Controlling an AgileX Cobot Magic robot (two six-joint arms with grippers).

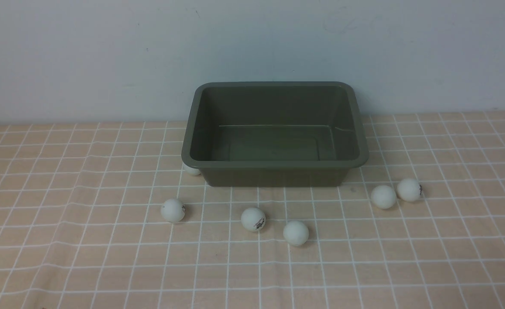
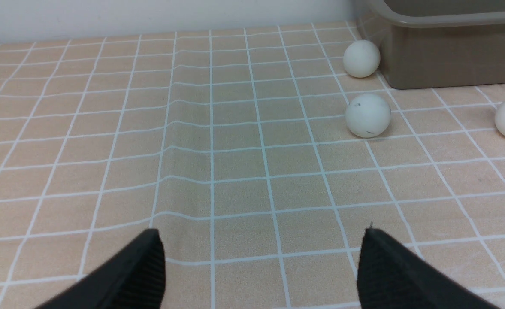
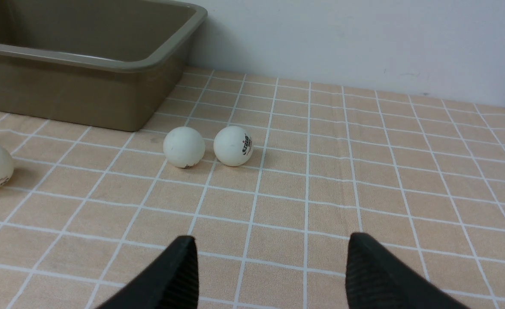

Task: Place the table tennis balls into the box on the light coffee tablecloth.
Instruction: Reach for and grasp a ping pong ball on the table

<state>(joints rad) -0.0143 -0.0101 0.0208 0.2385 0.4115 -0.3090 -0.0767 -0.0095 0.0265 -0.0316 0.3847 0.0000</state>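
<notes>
Both arms hang low over the cloth (image 1: 63,257). The left end effector (image 2: 261,240) stands wide open and the right end effector (image 3: 271,240) part open, both empty over bare squares. No ball is in the box, so I judge the first pick to be the step in hand.

Take a clock centred on the box (image 1: 273,165), with twelve toward the wall (image 1: 106,51). The nearest ball (image 1: 295,233) lies at six, a logo ball (image 1: 252,219) sits near it just past six, and a third ball (image 1: 173,210) is at seven. At four, a fourth ball (image 1: 383,196) and a fifth ball (image 1: 409,189) sit just beside each other with a slim gap. Closing along their line would likely nudge the neighbour, so grip across it, straight down and gently. The sixth ball (image 1: 192,169), at eight, is tucked against the box under its rim and is best approached from its open side.

Count: six balls, all on the cloth; one box, empty; two end effectors.
</notes>
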